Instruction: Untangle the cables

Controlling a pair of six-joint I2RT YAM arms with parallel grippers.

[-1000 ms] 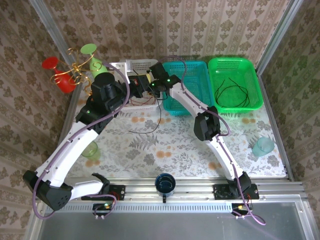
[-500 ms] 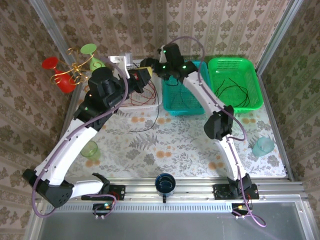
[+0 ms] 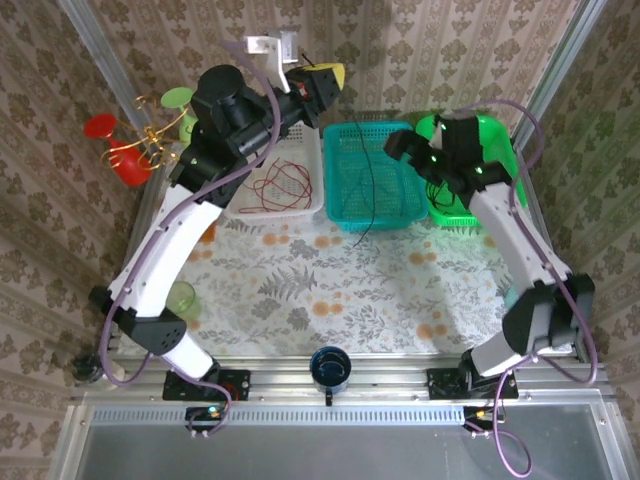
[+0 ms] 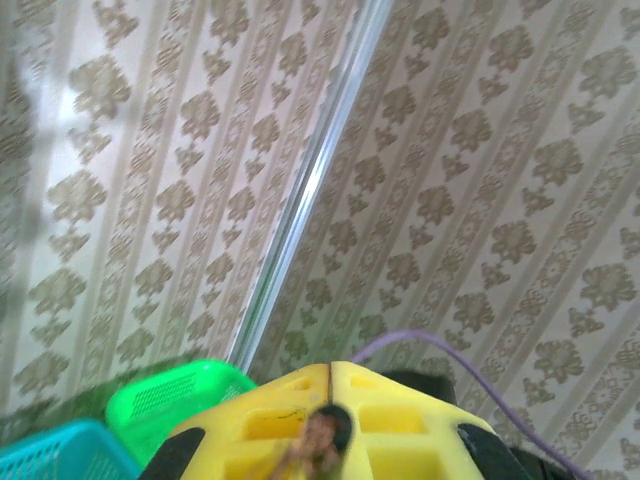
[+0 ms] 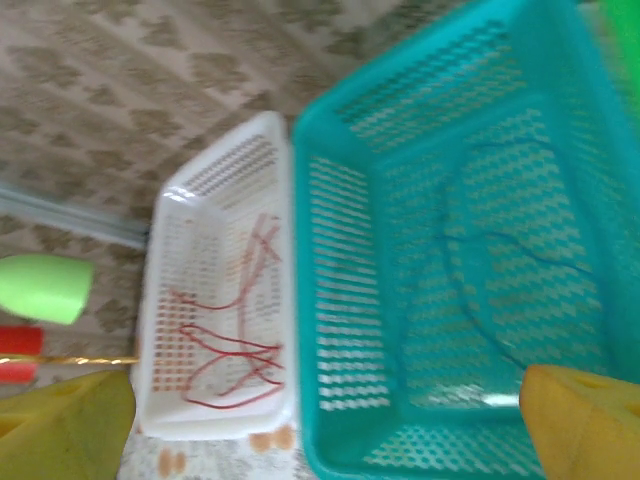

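Note:
My left gripper point(image 3: 326, 80) is raised high at the back, its yellow fingers point(image 4: 290, 400) shut on a thin black cable point(image 3: 372, 190). That cable hangs down across the teal basket point(image 3: 345, 215), and its end reaches the table in front of the basket. Red cables point(image 3: 282, 186) lie looped in the white basket point(image 3: 310, 205). More black cables point(image 3: 452, 188) lie in the green basket point(image 3: 505, 150). My right gripper point(image 3: 399, 147) hovers open over the seam between the teal and green baskets, holding nothing. In the right wrist view, a thin dark cable point(image 5: 470, 290) shows against the teal basket point(image 5: 340, 300), beside the red cables point(image 5: 225, 345).
A gold rack with a red and a green cup point(image 3: 140, 140) stands at the back left. A green cup point(image 3: 182, 298) sits by the left arm. A dark blue cup point(image 3: 330, 368) stands at the near edge. The three baskets line the back of the table.
My left arm has risen up and back, lifting the black cable off the table. My right arm has swung from beside the white basket to the right, staying open.

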